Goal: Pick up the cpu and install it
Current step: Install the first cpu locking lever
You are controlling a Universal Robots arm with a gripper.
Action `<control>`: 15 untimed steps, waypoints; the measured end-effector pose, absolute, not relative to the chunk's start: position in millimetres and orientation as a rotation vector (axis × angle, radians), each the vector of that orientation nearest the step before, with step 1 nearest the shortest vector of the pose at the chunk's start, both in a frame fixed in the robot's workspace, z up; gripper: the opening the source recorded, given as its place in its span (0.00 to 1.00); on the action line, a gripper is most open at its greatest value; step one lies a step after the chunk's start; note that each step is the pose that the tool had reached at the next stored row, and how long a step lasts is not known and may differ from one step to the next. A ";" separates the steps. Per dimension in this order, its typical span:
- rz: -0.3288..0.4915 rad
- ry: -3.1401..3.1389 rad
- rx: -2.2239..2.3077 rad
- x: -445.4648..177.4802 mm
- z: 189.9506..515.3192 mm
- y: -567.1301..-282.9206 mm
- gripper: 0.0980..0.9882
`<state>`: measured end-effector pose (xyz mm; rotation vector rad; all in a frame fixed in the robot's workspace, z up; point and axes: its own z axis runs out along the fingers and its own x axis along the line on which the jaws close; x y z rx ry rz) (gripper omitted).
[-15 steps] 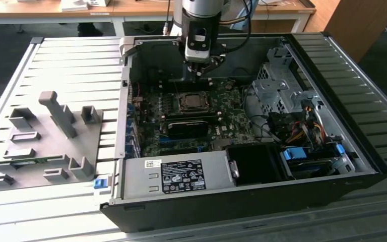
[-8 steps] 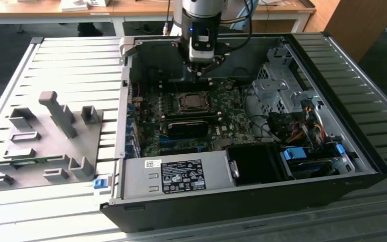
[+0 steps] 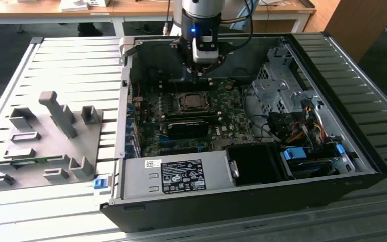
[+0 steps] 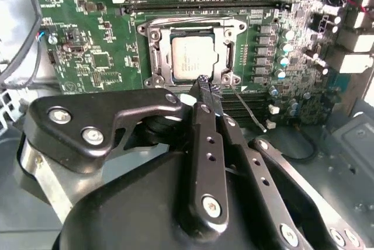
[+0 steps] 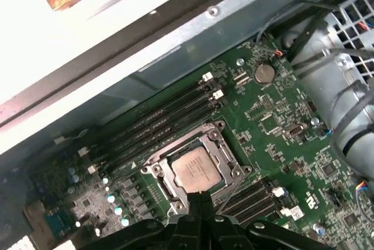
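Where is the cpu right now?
The cpu lies inside the socket frame on the motherboard, just beyond the gripper tips in both wrist views, flanked by memory slots.

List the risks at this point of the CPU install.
1. The gripper hangs well above the socket frame and the seated cpu; a stray dip might scrape the chip or frame.
2. A thin lever wire runs out next to the fingertips and might snag.
3. The memory slots lie close alongside, so a sideways drift on the way down may clip them.
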<state>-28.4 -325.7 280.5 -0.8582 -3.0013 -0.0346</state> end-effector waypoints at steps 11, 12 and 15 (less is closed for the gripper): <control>-0.031 -3.069 -0.557 -28.3 279.8 -325.7 0.01; -0.031 -3.074 -0.529 -28.3 279.8 -325.7 0.01; -0.031 -3.086 -0.453 -28.3 279.5 -325.7 0.01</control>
